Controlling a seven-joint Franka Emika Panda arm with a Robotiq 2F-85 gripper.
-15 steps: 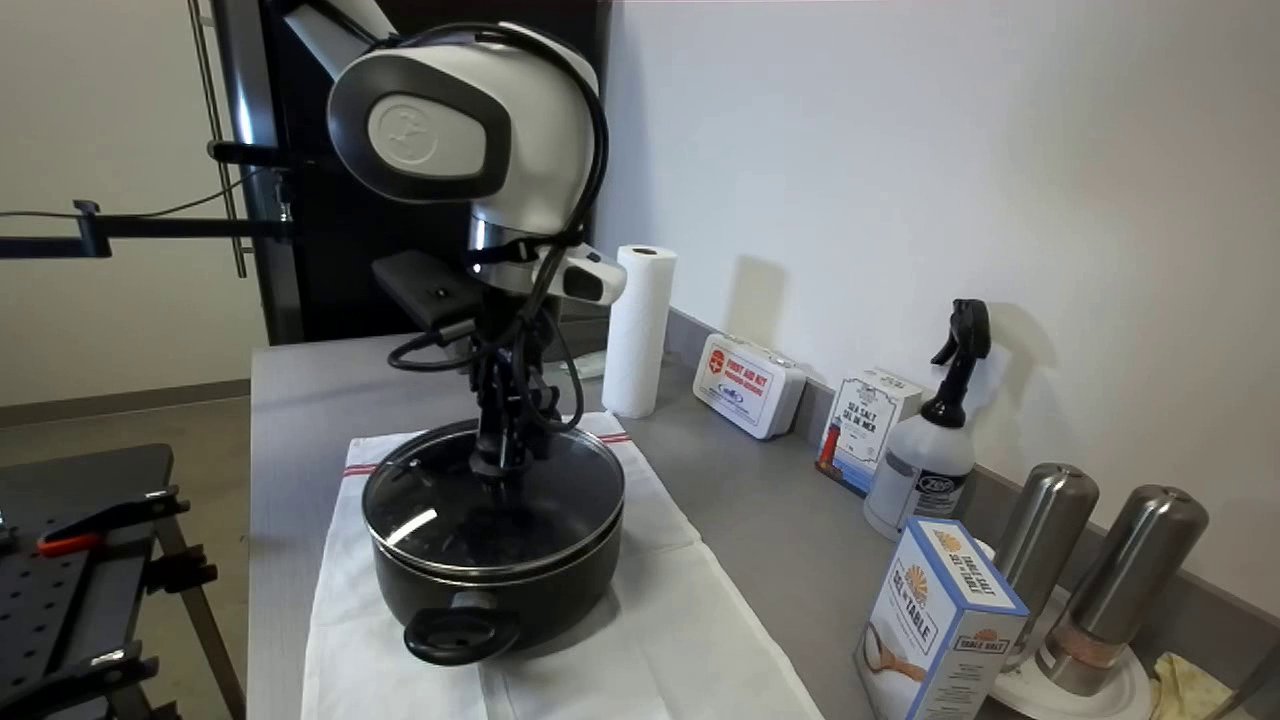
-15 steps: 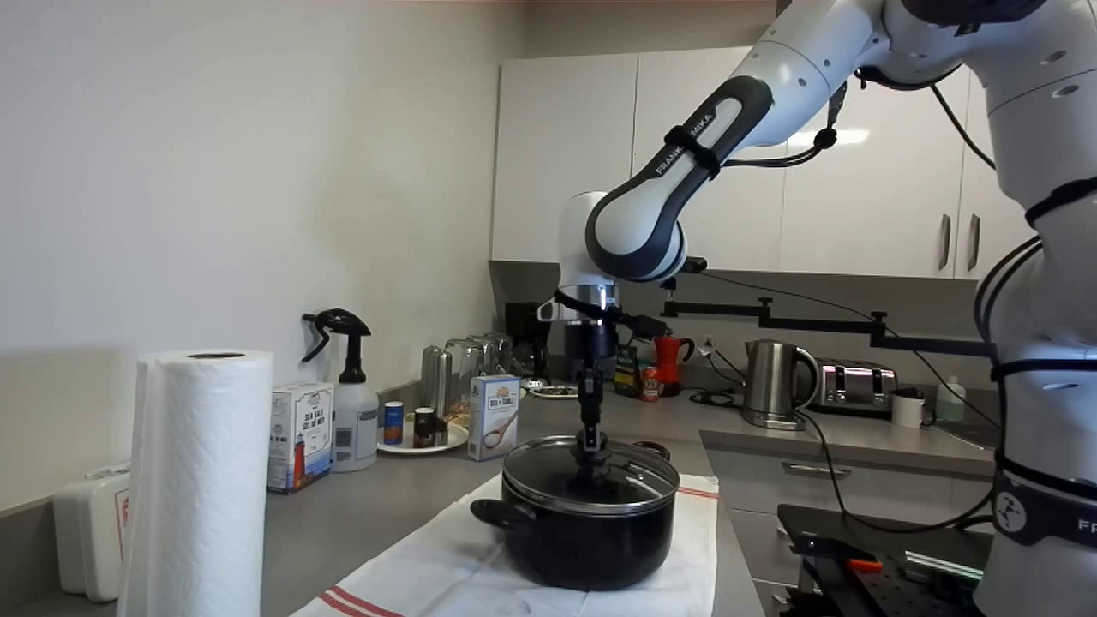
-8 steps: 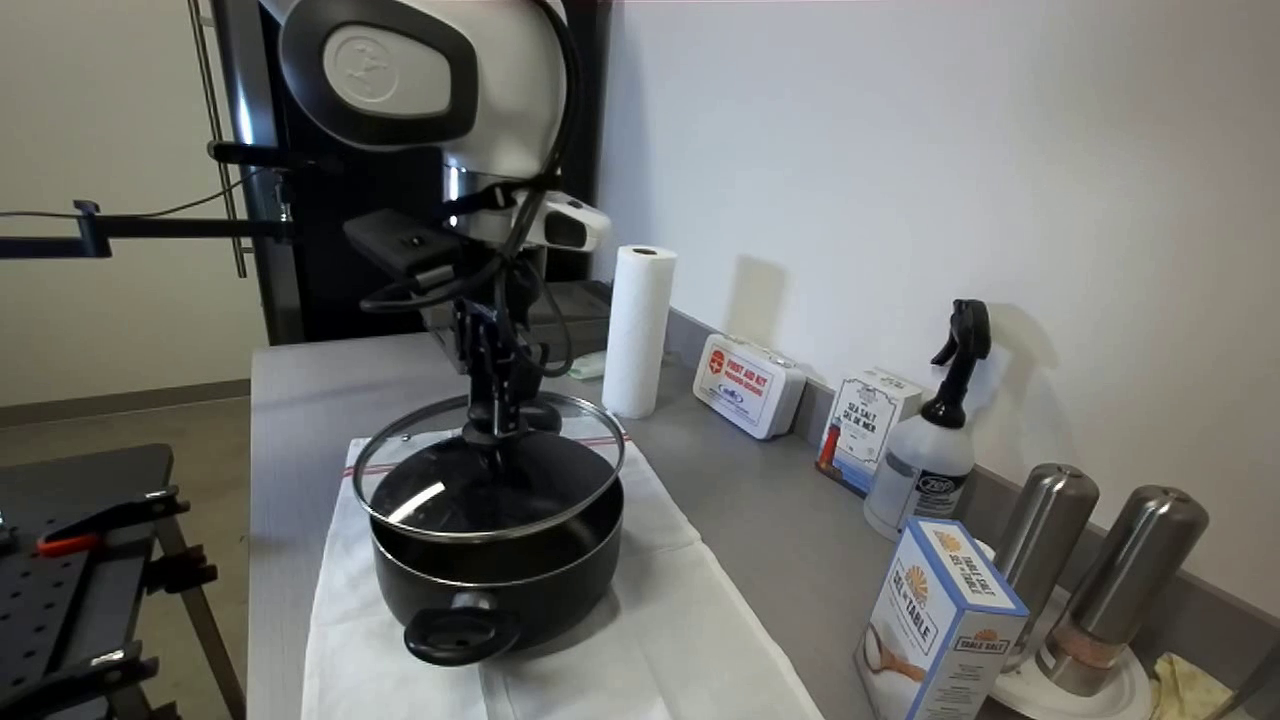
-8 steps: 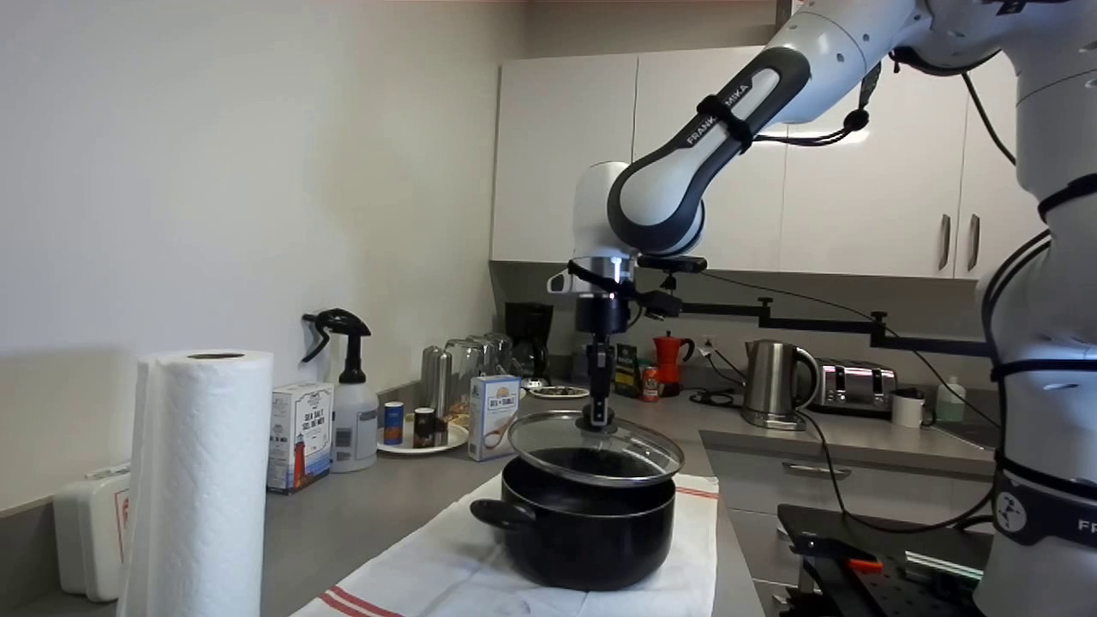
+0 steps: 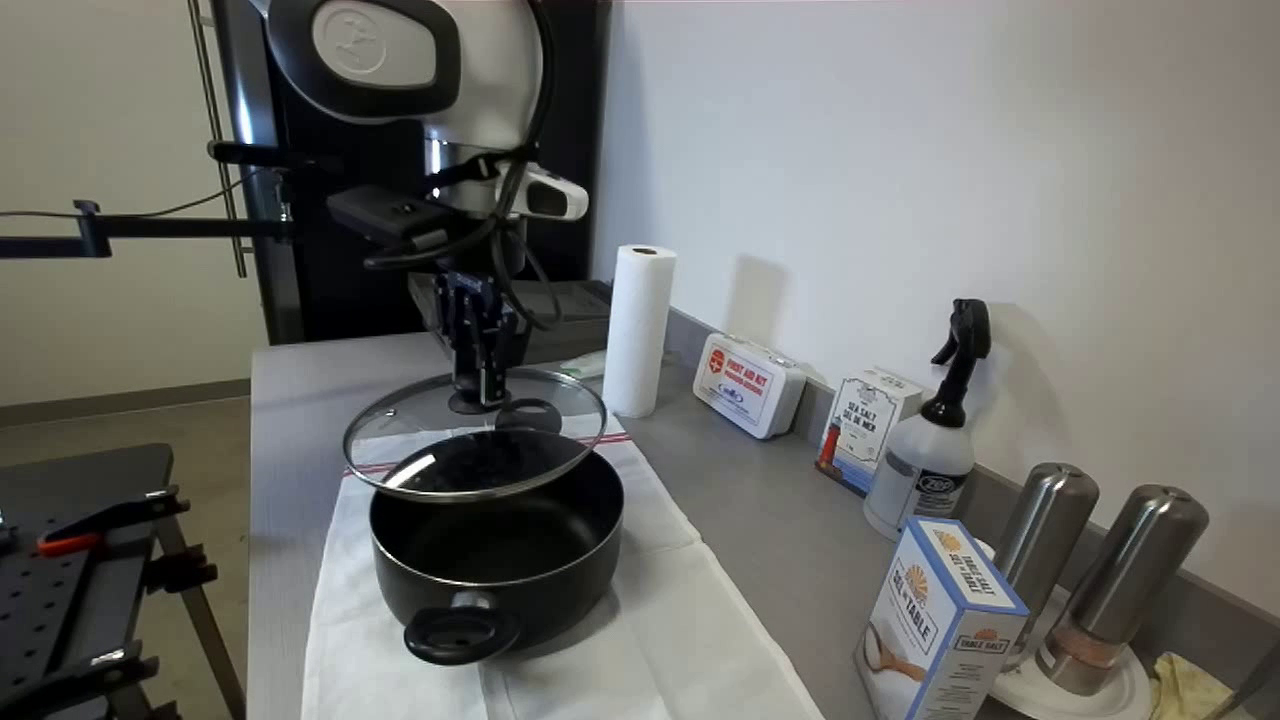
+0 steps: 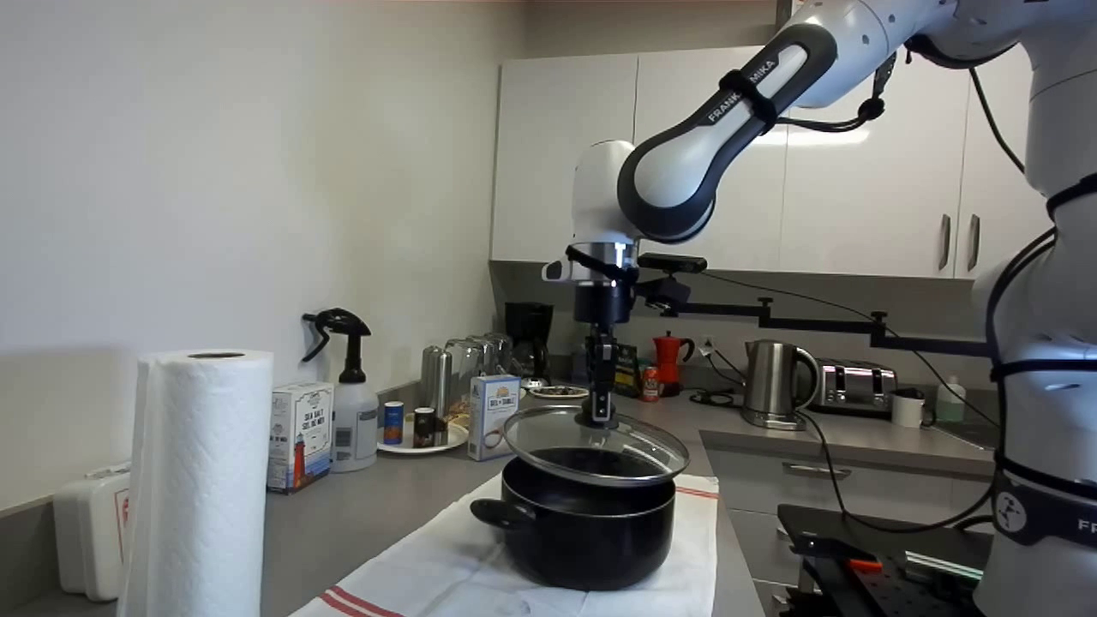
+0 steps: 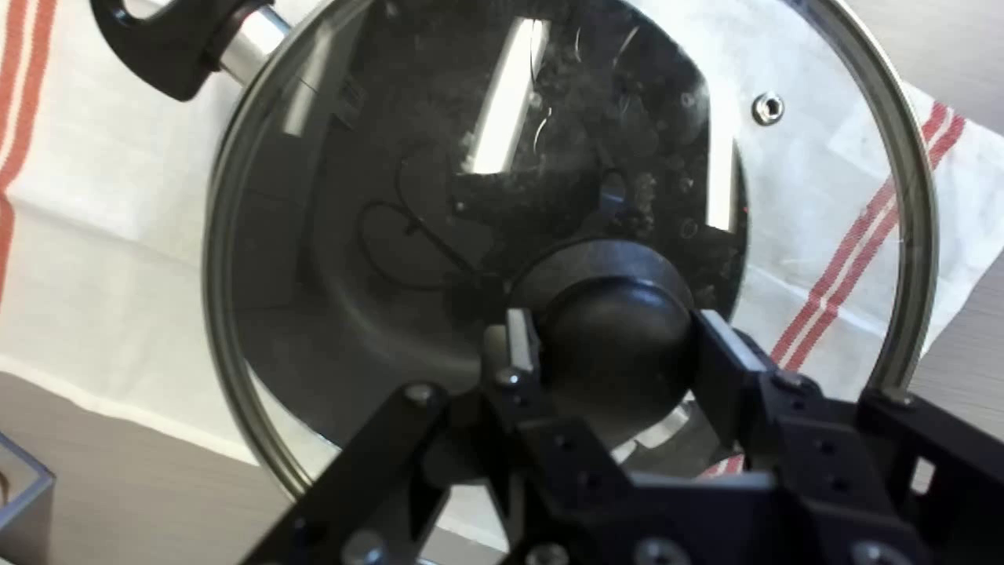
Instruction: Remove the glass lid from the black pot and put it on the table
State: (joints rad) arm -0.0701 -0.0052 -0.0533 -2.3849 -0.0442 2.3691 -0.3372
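Observation:
The glass lid [image 5: 470, 450] hangs in the air above the black pot, level or nearly so, shifted toward the pot's far side in that exterior view. It also shows in an exterior view [image 6: 591, 454] and fills much of the wrist view [image 7: 565, 157]. My gripper [image 5: 478, 392] is shut on the lid's black knob [image 7: 616, 337], one finger on each side; the gripper also shows in an exterior view [image 6: 597, 416]. The black pot [image 5: 545, 605] stands uncovered on the white cloth [image 5: 700, 640], which lies on the grey table [image 5: 290, 500].
A paper towel roll [image 5: 640, 330] stands behind the pot near the wall. A first aid kit [image 5: 748, 386], sea salt box [image 5: 868, 425], spray bottle [image 5: 920, 470], table salt box [image 5: 935, 620] and steel cylinders [image 5: 1125, 580] line the wall. A black metal frame [image 5: 90, 560] stands beside the table.
The lid sat on the pot one second ago. My gripper has lifted it by the knob and shifted it toward the paper towel roll's end of the table. The pot has stayed in place.

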